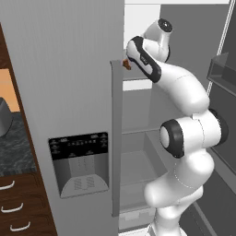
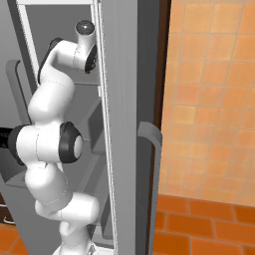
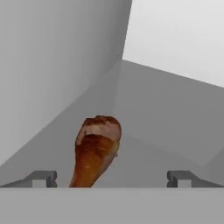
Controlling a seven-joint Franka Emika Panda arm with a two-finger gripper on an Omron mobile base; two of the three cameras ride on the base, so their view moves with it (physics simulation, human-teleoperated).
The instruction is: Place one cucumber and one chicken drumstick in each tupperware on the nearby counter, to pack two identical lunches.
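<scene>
It was a kitchen: an open fridge (image 1: pixel 83 92) with an ice dispenser (image 1: pixel 79 163), wooden drawers (image 1: pixel 20 203), tiled wall (image 2: pixel 214 89).

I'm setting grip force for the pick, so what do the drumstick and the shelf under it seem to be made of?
Drumstick: looks like cooked meat, glossy reddish-brown skin with a paler, mottled thick end; probably soft and a bit slick. Shelf: a smooth, see-through grey panel, likely glass or clear plastic; the rendering doesn't settle which.
</scene>
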